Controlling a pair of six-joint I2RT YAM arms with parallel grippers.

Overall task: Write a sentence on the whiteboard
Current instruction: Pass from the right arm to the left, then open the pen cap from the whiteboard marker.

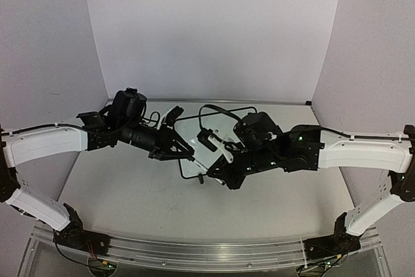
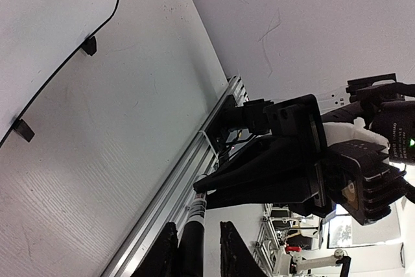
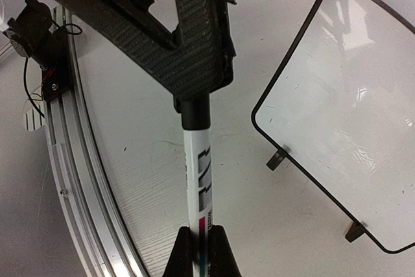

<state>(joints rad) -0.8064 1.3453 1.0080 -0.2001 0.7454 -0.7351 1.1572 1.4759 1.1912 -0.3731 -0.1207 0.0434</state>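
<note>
The whiteboard lies flat on the table, blank, with a thin black frame and two small black feet. It also shows in the left wrist view and, mostly hidden under the arms, in the top view. No sentence shows on it. My right gripper is shut on the white body of a marker. My left gripper is open round the marker's black cap. The two grippers meet tip to tip above the board's near left corner.
An aluminium rail runs along the table's near edge and also shows in the right wrist view. White walls stand behind and at both sides. Black cables loop over the board's far side.
</note>
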